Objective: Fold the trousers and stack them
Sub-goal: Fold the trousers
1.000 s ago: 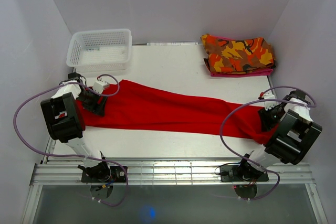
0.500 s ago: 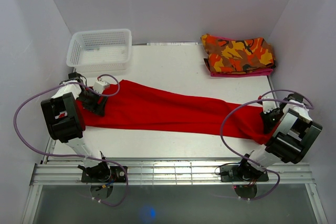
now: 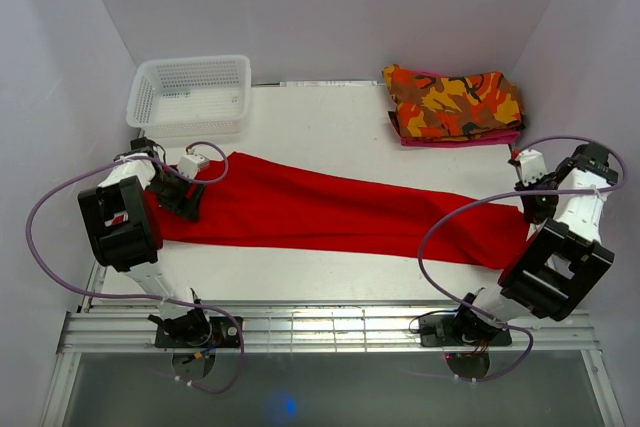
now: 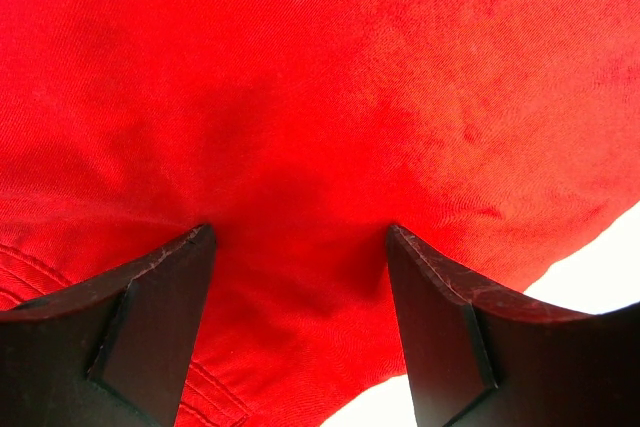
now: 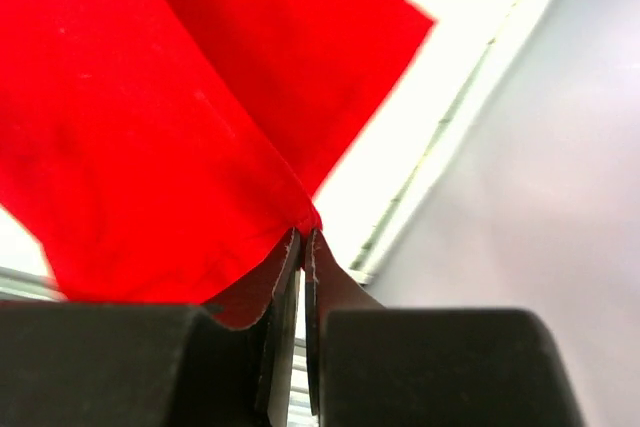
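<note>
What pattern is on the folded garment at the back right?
The folded garment is orange-red-yellow camouflage; top view shows it best.

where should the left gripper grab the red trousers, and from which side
Pinch the trousers at the left end's edge, coming down from above, where the left gripper sits open. The cloth lies flat across the table, so probably only an edge can be nipped, and the right gripper pinches the right end.
</note>
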Robot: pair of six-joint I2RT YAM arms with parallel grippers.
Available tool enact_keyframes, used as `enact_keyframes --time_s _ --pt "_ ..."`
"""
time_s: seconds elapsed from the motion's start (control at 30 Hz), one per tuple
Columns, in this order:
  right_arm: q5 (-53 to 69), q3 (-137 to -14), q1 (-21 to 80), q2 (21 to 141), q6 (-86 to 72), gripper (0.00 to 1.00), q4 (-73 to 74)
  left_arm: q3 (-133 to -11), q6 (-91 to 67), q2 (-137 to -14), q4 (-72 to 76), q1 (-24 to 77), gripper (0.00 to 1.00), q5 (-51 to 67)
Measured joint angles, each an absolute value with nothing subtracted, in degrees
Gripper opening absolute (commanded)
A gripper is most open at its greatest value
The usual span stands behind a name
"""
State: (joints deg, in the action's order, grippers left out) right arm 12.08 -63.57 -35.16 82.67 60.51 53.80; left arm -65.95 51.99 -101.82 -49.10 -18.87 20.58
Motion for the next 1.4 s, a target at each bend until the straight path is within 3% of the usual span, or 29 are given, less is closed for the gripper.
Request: enact_keyframes --time_s 0.17,0.37,0.47,0.5,0.57,0.67,0.93,1.2,1.4 --pt "11.31 -66.89 -34.11 84.53 60.99 0.08 52.93 -66.57 51.72 -102.37 -49.41 -18.72 0.80 20.53" --pt "8.88 -71.44 -30.41 96.49 60.10 0.09 50.00 -67.26 51.31 -102.80 -50.13 -18.63 0.80 20.49" --pt "7.27 -74.19 -28.45 101.03 58.63 0.44 48.18 -67.26 51.31 -102.80 -50.13 -18.63 0.81 20.43" --pt "6.66 -74.94 -27.88 101.86 58.17 0.59 47.90 -67.26 51.29 -102.80 -50.11 -18.63 0.82 20.43" --pt "5.98 -76.36 -27.18 102.65 57.54 0.68 47.90 -67.26 51.09 -102.80 -50.09 -18.63 0.83 20.40" --pt "5.58 -77.78 -26.98 102.21 56.80 0.68 48.45 -67.26 50.72 -102.80 -50.11 -18.61 0.84 20.40" --pt "10.20 -77.28 -28.51 92.03 59.66 0.51 57.41 -68.47 51.18 -102.65 -52.18 -18.72 0.84 24.16" --pt "16.29 -67.02 -28.84 80.84 70.72 0.55 64.20 -73.97 56.38 -97.60 -60.07 -11.38 0.78 34.33" --pt "15.94 -60.64 -28.86 81.14 72.88 0.58 61.23 -64.93 57.10 -87.61 -58.43 0.91 0.76 35.03"
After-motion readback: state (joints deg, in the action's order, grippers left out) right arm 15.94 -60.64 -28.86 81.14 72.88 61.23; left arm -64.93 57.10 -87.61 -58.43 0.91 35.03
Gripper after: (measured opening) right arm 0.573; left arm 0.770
